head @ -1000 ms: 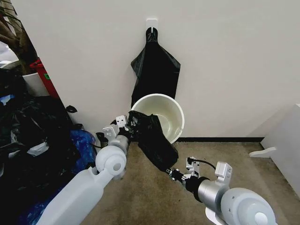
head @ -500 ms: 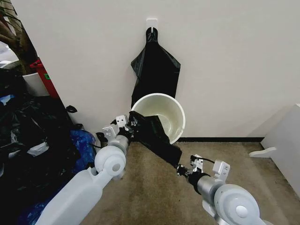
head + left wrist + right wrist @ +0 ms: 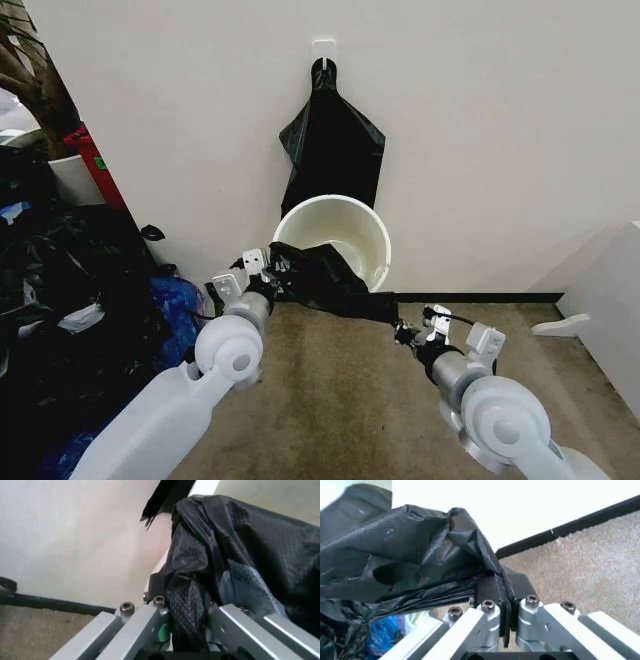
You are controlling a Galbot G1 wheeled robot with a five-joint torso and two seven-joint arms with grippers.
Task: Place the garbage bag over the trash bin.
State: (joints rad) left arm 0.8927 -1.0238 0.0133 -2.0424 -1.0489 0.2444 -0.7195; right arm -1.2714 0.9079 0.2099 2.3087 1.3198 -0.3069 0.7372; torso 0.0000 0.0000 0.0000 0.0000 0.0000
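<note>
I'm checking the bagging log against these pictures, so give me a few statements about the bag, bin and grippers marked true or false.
1. Both grippers grip the garbage bag. True: the left gripper and the right gripper each pinch one end.
2. The garbage bag fully covers the trash bin. False: it only stretches across the near rim, and the inside shows open.
3. The trash bin stands against the wall. True.
4. The wall hook is bare. False: black bags hang from it.
5. The right gripper's jaws are wide open. False: they are shut on the plastic.
</note>
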